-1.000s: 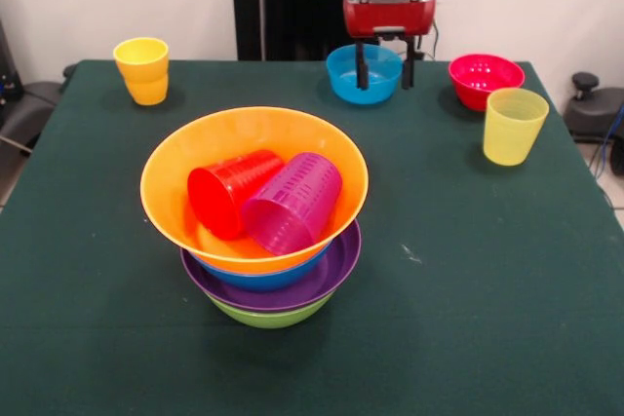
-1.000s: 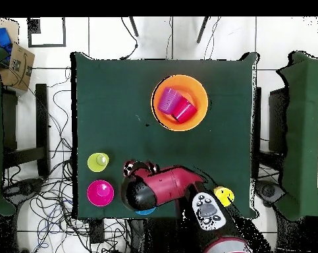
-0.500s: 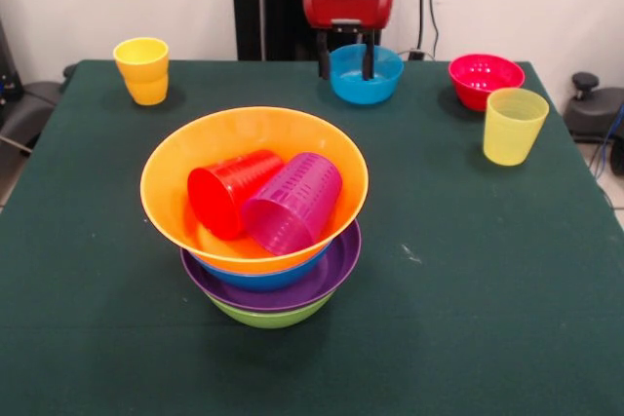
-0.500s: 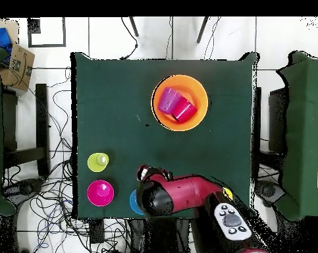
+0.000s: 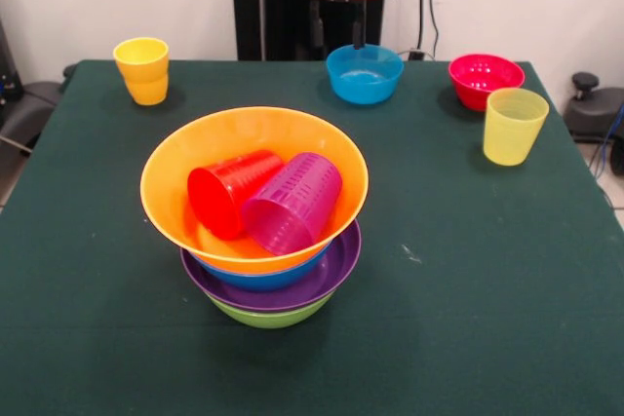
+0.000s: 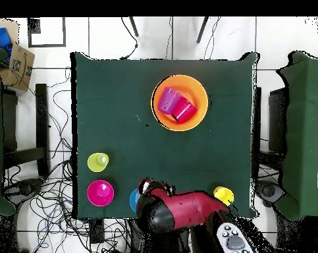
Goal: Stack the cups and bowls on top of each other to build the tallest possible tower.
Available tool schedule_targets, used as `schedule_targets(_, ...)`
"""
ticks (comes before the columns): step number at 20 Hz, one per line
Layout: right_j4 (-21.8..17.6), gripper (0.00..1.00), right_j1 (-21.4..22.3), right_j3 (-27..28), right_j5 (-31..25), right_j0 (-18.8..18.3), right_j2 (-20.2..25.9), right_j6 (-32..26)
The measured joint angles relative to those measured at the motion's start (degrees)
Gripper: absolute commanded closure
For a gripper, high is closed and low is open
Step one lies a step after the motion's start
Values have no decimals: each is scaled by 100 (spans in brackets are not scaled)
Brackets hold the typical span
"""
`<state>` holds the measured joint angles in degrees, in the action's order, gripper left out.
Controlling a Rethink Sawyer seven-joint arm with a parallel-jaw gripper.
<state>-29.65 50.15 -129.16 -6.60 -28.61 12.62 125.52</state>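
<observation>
From the front you see the gripper point(image 5: 338, 34) with jaws apart and empty, just above the far rim of the small blue bowl point(image 5: 365, 72), while overhead the bowl point(image 6: 133, 199) peeks out beside the arm, well apart from the tower point(image 6: 180, 103).

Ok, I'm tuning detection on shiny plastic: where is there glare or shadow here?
Front view: pale highlights on the orange bowl rim and purple cup; soft shadow under the tower. Overhead view: flat light, no clear glare on the bowl.
</observation>
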Motion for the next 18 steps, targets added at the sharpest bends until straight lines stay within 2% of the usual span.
schedule_targets(2,-1,0,152,-141,-5,-111,35,0)
schedule_targets(3,-1,0,384,-342,-4,-313,86,0)
schedule_targets(7,-7,0,945,-766,-5,-740,125,0)
schedule_targets(9,-50,0,1116,-888,-5,-840,124,0)
schedule_targets(12,-291,0,1317,-1049,-2,-937,106,0)
schedule_targets(13,-545,0,1353,-1107,11,-983,95,0)
schedule_targets(16,-814,0,1354,-1141,64,-1013,73,0)
schedule_targets(18,-1221,0,1354,-1145,260,-919,-131,0)
